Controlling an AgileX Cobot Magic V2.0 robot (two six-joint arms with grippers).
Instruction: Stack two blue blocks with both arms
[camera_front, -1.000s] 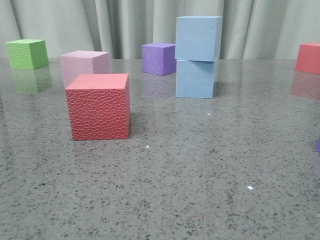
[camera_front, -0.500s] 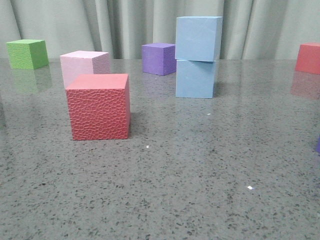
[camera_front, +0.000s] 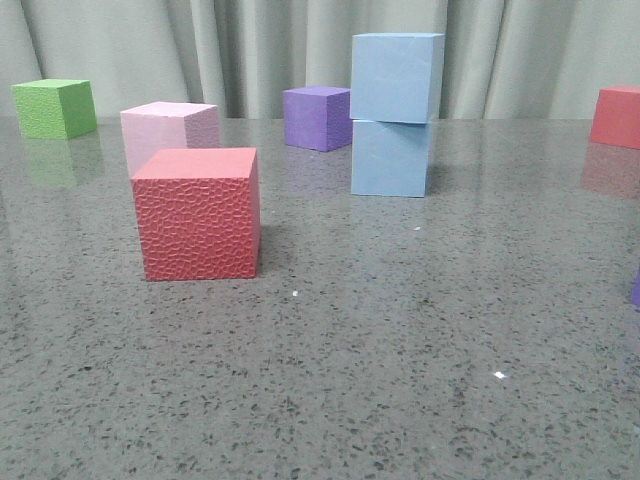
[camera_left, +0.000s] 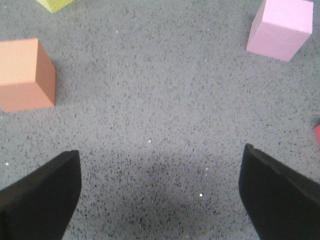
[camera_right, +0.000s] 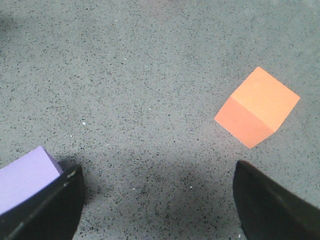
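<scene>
In the front view one pale blue block (camera_front: 396, 77) stands on top of the other blue block (camera_front: 390, 157) at the middle back of the table, slightly offset. No gripper shows in the front view. My left gripper (camera_left: 160, 195) is open and empty over bare table. My right gripper (camera_right: 159, 197) is open and empty over bare table. Neither blue block shows in the wrist views.
A textured red cube (camera_front: 199, 212) stands front left, a pale pink cube (camera_front: 168, 128) behind it, a green cube (camera_front: 54, 107) far left, a purple cube (camera_front: 317, 116) beside the stack, a red cube (camera_front: 616, 116) far right. A lilac cube (camera_right: 25, 176) sits on the table below and beside my right gripper's finger.
</scene>
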